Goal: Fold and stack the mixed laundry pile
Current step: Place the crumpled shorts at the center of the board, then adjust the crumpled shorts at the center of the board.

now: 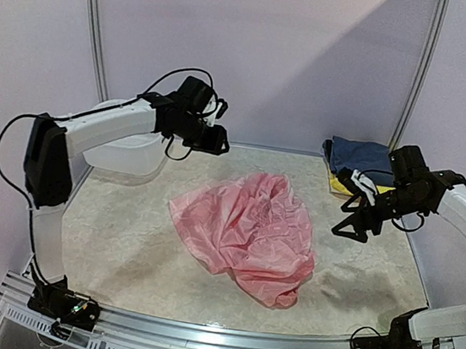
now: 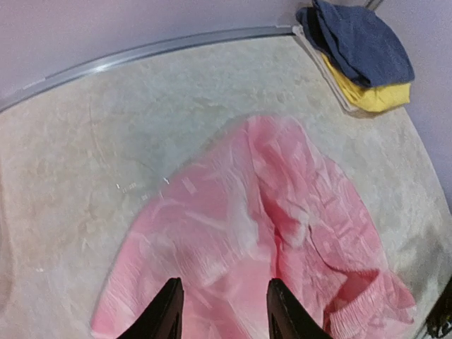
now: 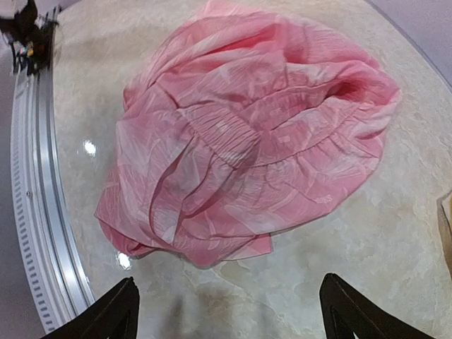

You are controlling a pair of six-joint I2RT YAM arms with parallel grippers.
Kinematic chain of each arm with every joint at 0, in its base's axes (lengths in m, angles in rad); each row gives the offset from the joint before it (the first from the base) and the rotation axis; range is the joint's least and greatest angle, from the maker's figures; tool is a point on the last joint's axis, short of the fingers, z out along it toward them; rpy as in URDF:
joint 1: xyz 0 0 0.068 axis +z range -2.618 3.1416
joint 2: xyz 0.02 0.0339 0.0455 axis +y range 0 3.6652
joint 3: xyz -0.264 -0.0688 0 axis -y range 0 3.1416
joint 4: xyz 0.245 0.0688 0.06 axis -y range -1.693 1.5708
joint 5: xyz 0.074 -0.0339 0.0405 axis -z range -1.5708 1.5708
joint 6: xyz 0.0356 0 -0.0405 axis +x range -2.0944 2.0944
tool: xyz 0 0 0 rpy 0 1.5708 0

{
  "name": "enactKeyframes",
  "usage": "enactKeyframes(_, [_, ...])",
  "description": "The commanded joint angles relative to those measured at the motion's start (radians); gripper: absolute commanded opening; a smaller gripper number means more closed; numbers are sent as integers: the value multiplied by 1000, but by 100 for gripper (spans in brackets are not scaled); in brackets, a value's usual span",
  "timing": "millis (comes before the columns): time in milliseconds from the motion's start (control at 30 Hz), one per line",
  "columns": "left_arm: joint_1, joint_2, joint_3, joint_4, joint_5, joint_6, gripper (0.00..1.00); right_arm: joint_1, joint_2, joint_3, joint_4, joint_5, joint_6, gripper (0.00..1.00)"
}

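Tabletop (image 1: pixel 106 236) carries everything; pink garment (image 1: pixel 247 232) lies crumpled at centre, not yet folded, apparently the last piece; navy garment (image 1: pixel 363 155) sits folded on yellow garment (image 1: pixel 340 185) at far right corner, stack begun; left jaws parted, empty, above the pink garment; right jaws spread wide, empty, beside it.

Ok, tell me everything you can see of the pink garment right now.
The pink garment is thin, crinkly cloth with a gathered band, unfolded, crumpled in a heap on the table, apart from the navy-and-yellow stack. The left gripper and right gripper hang clear of it.
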Motion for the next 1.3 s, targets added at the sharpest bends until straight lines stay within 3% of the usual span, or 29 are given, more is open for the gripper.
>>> enactKeyframes(0, [-57, -164, -269, 48, 52, -83, 41, 138, 83, 52, 9, 143, -20, 90])
enactKeyframes(133, [-103, -275, -530, 112, 35, -198, 46, 162, 313, 205, 45, 158, 136, 93])
enactKeyframes(267, [-151, -368, -725, 192, -26, -297, 51, 164, 530, 379, 29, 76, 253, 95])
enactKeyframes(433, [-180, -396, -815, 199, -92, -330, 52, 172, 755, 528, -78, -7, 317, 96])
enactKeyframes(633, [-186, -354, -857, 223, -90, -355, 51, 217, 823, 534, -124, -56, 310, 92])
enactKeyframes(833, [-187, -327, -829, 225, -81, -342, 51, 231, 848, 526, -179, -108, 284, 61])
enactKeyframes(933, [-187, -331, -816, 213, -89, -333, 51, 229, 844, 550, -254, -122, 234, 27])
enactKeyframes(1033, [-187, -343, -813, 209, -108, -328, 51, 211, 805, 568, -367, -128, 165, 6])
enactKeyframes(1267, [-187, -352, -788, 188, -151, -302, 51, 44, 488, 529, -534, 46, 92, 0])
